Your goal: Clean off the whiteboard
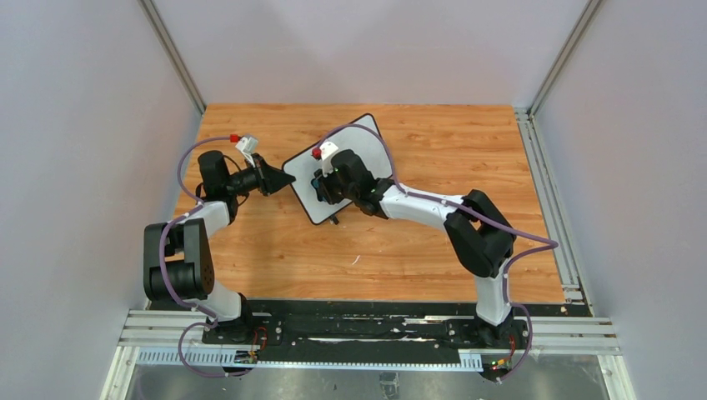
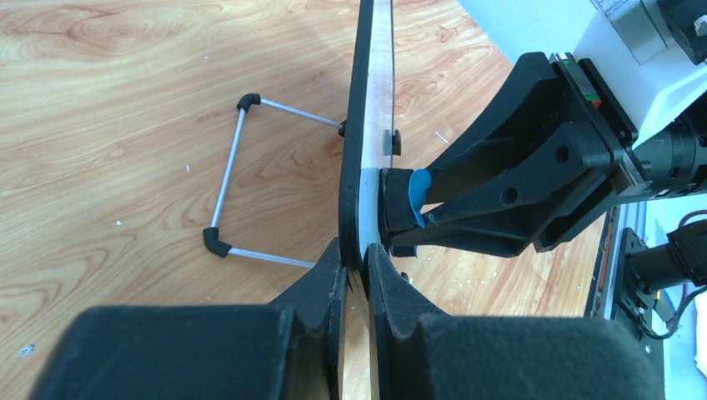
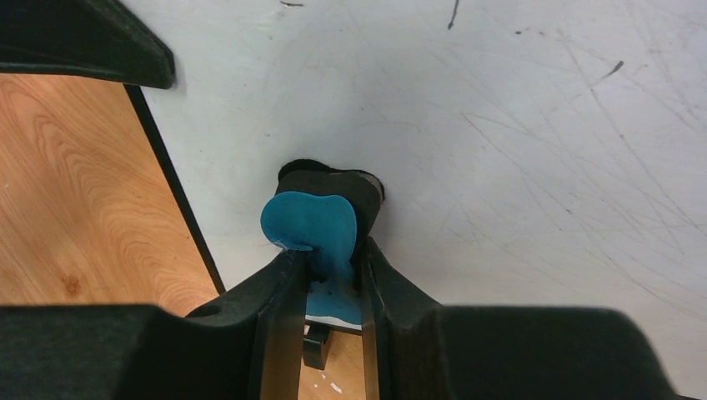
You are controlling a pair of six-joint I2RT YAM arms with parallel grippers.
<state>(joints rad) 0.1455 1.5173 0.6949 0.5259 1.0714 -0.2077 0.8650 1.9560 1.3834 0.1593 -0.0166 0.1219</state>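
The whiteboard stands tilted on the wooden table, white with a thin black frame. My left gripper is shut on its left edge; in the left wrist view the board is edge-on between my fingertips. My right gripper is shut on a blue eraser with a black pad, pressed against the board face near its lower left corner. The eraser also shows in the left wrist view. Small dark marks and faint scratches remain on the board's upper part.
The board's wire stand with black corner caps rests on the table behind it. A black foot sits under the board's bottom edge. The left gripper's finger shows at the board's edge. Grey walls enclose the table.
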